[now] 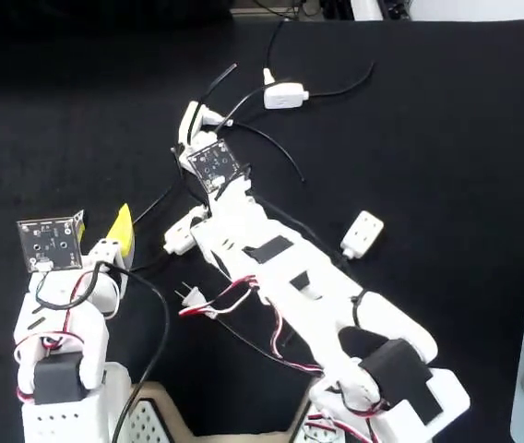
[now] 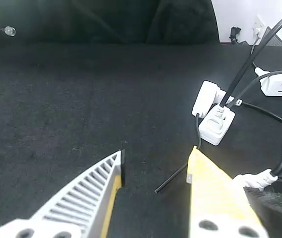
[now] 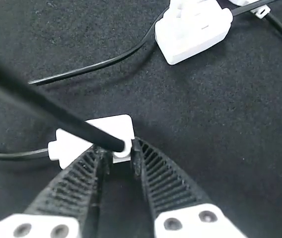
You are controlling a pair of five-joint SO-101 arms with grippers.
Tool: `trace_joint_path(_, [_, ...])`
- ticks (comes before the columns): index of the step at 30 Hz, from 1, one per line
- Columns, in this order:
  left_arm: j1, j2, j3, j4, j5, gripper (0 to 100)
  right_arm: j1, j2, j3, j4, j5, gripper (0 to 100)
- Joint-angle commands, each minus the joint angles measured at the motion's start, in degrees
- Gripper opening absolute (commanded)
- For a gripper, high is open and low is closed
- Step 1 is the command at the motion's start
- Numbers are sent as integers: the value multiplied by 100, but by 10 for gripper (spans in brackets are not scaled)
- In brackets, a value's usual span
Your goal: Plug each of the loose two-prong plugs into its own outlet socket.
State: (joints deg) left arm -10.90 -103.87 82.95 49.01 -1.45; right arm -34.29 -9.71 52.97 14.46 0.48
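Right gripper (image 3: 118, 148) is clamped on a white plug (image 3: 66, 146) at its black cord (image 3: 41, 106), with a socket (image 3: 193, 25) lying near, ahead of the tips. Left gripper (image 2: 156, 153) has its fingers apart with nothing between them, and a second socket (image 2: 215, 126) with cords lies ahead, off the yellow finger (image 2: 210, 193). A loose plug (image 1: 186, 295) lies well behind the right gripper.

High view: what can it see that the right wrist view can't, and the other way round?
High view extras: the left gripper, a loose two-prong plug and a white socket block. Right wrist view extra: the ridges on the fingers of the right gripper, shut on a white plug. In both: that plug and the white outlet beyond it.
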Motion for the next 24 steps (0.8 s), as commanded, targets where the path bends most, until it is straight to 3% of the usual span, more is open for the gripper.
trace_joint_path(1, [-48,-44,-75,-35,70,216,26,31,-462,431,114,11])
trace_joint_path(16, [-57,-44,-57,-35,62,216,62,1402,-1455,1090,141,11])
trace_joint_path(24, [-57,-44,-40,-35,62,216,1011,1323,-2044,800,141,11])
